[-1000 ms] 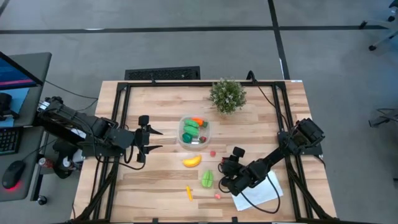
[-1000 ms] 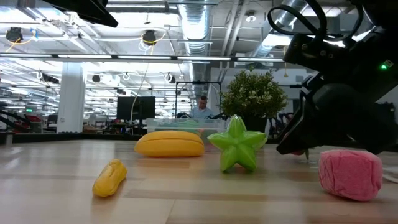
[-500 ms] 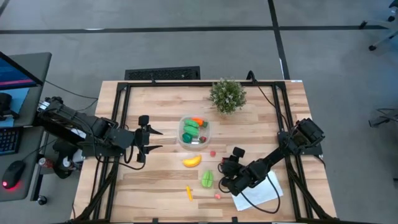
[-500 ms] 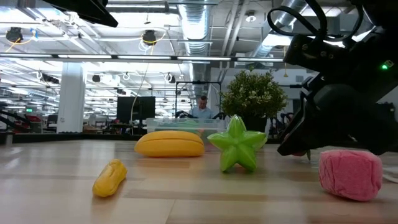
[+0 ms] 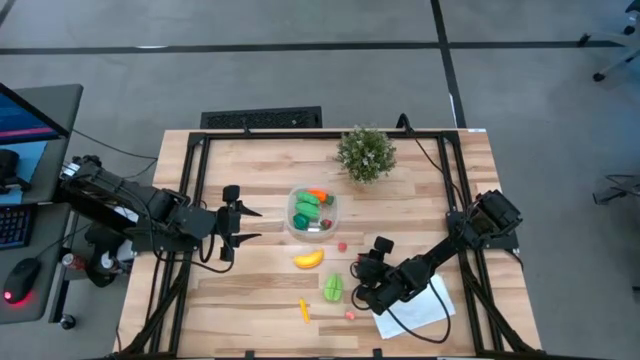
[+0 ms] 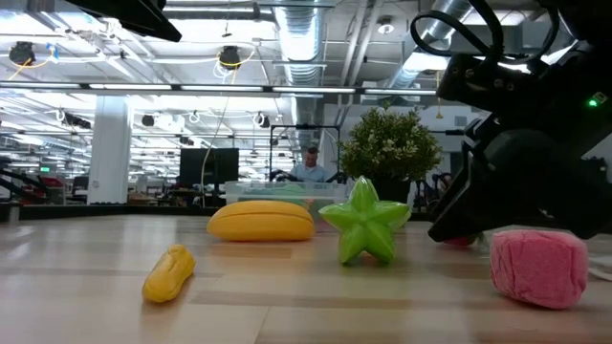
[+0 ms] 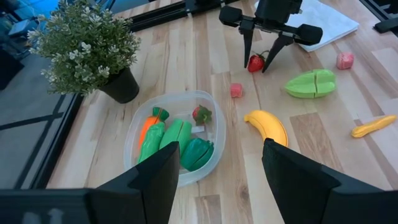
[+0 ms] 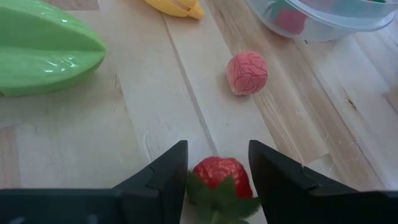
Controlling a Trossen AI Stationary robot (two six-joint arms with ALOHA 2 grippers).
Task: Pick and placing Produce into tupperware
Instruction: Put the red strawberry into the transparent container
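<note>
Right gripper [image 7: 261,61] low over the worktop [image 5: 270,290], jaws spread astride a strawberry [image 8: 221,176] for pinching; left gripper [image 5: 250,225] spread, waiting beside the tub [image 5: 312,232].

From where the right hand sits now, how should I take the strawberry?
Grip the strawberry across its red body, coming in low at a slant. It lies on the table between the open fingers of the right hand, leafy cap toward the wrist, so closing on its rounded sides should hold. The pink berry lies clear beyond.
</note>
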